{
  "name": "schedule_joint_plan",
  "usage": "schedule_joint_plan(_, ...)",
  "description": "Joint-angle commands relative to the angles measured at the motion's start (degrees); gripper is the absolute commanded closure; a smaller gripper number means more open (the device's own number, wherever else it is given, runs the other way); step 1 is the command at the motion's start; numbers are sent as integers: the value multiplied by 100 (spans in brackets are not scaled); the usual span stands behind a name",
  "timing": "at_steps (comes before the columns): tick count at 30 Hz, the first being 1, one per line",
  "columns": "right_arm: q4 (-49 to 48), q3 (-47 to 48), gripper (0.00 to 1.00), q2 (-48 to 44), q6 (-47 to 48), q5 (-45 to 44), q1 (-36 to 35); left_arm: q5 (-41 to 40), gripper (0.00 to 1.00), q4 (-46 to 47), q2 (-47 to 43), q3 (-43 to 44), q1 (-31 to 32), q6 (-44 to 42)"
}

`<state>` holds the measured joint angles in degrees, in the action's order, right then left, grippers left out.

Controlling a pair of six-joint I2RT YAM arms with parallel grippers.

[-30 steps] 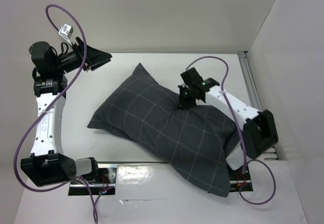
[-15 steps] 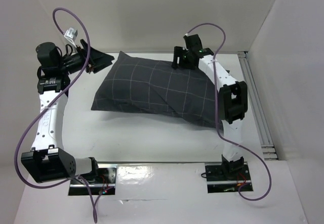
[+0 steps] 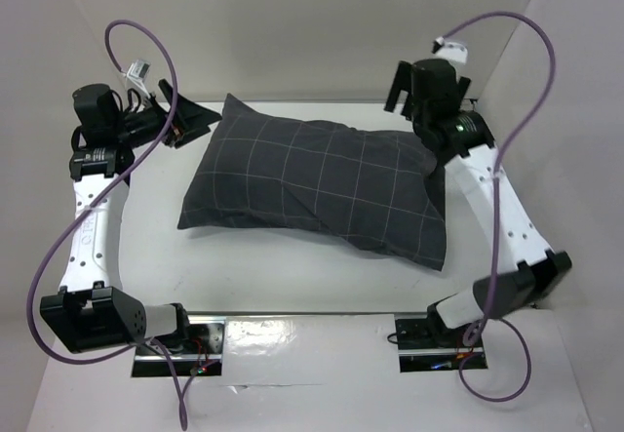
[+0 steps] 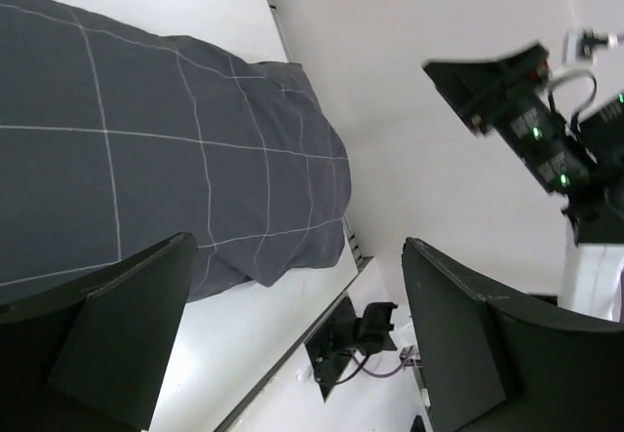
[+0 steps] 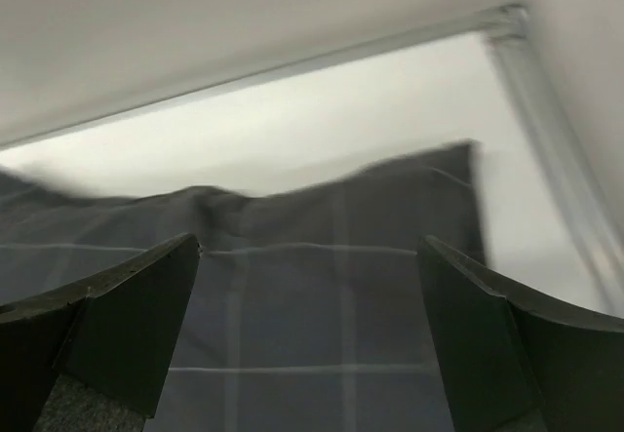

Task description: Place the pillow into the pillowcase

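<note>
At ten o'clock on the surface (image 3: 292, 276), the left end effector (image 3: 188, 120) sits with its fingers wide apart and nothing between them, just beside the far-left corner of the pillowcase (image 3: 312, 188). The pillowcase lies across the middle, its long side running nine to three, plump and rounded along most of its length. It looks light and thoroughly soft. The cloth will sag, crease and slide over whatever fills it, so a pinch in the middle would lift fabric only. The corners and hems are better holds, since the cloth bunches thick enough there to clamp. Taking one at each end would stop the bulk drooping. At one o'clock the right end effector (image 3: 408, 89) is held up over the far-right corner, fingers likewise spread and gripping nothing.

No white of the pillow shows anywhere; from the fullness I judge it to be inside. I cannot tell which end has the opening, though the four o'clock corner lies flatter and may be the open hem. The underside is hidden from above. The right wrist view blurs the far edge, and the left wrist view cuts off most of the cloth.
</note>
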<state>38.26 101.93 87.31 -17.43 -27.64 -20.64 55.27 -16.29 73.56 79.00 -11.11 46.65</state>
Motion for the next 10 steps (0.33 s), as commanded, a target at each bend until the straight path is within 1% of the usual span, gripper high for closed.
schedule_joint_plan(1, 647, -945, 0, -511, -199, -1348, 113, -130, 0, -128, -43, 195, -83, -385)
schedule_joint_plan(2, 648, -1147, 0, -852, -312, -1402, 244, -130, 0, -128, -43, 125, -84, -446)
schedule_joint_plan(6, 639, -2253, 0, -1505, -427, -1227, 587, -183, 0, -128, -43, -16, -84, -508)
schedule_joint_plan(10, 560, -2616, 0, -1822, -542, -1165, 772, -183, 0, -128, -43, -17, -145, -560)
